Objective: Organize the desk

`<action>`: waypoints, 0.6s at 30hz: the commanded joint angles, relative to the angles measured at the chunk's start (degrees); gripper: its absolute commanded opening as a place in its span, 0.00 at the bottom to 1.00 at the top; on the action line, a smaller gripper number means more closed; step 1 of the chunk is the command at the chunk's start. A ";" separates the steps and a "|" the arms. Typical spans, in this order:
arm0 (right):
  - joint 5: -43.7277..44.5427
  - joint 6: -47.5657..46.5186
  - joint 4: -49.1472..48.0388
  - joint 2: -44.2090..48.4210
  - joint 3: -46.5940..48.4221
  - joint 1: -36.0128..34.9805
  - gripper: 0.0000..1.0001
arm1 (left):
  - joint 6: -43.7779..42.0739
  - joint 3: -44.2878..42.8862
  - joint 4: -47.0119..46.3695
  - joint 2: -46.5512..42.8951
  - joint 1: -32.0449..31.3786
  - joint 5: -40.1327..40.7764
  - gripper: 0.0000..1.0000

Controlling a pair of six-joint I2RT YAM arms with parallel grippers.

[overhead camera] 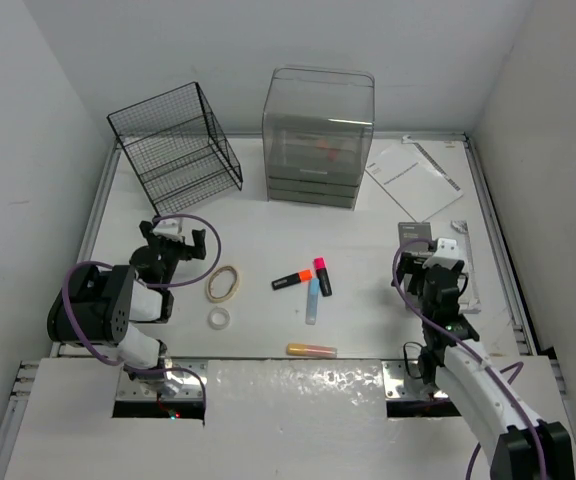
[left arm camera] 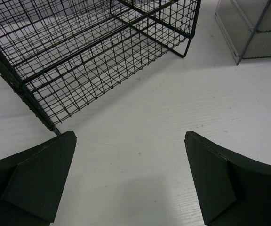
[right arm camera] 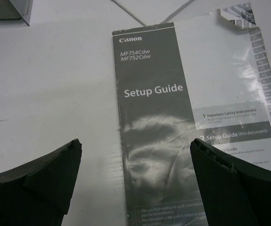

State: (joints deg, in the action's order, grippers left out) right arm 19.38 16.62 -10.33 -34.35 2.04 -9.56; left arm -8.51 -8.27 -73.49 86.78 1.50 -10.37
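The white desk [overhead camera: 268, 230] holds loose items. In the middle lie an orange-black marker [overhead camera: 291, 281], a pink-black marker [overhead camera: 322, 276], a blue marker [overhead camera: 312, 300] and a yellow marker [overhead camera: 311, 350]. A tan tape ring [overhead camera: 223, 284] and a small white tape roll [overhead camera: 218, 318] lie left of them. My left gripper [overhead camera: 178, 240] is open and empty over bare desk [left arm camera: 140, 122], just in front of the wire basket [left arm camera: 93, 52]. My right gripper [overhead camera: 430, 252] is open and empty above a grey Canon setup guide [right arm camera: 159, 132].
A black wire basket [overhead camera: 178, 145] stands at the back left and a clear drawer unit [overhead camera: 318, 135] at the back middle. White papers [overhead camera: 413, 175] lie at the back right. The setup guide's edge with printed tabs lies by the right rim.
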 commanded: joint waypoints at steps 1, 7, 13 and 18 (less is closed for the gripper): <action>-2.57 -0.89 -3.73 1.73 -3.09 0.07 0.94 | 0.78 -1.04 -4.55 0.05 0.44 -0.88 1.00; -15.21 -0.54 -1.81 6.31 2.06 -0.02 0.85 | -0.79 -1.57 -1.16 -2.48 0.26 -2.71 1.00; -23.95 -5.36 4.18 2.37 14.02 -0.63 0.44 | -12.13 -19.71 50.03 -23.60 -0.70 -29.24 1.00; -15.28 -12.03 -2.24 -11.04 21.58 -8.34 0.36 | -13.54 -27.94 67.51 -18.40 -0.97 -22.70 1.00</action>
State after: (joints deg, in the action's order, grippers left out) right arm 0.03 10.46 -8.19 -38.30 18.81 -13.26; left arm -18.55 -37.47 -25.85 66.39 0.58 -32.03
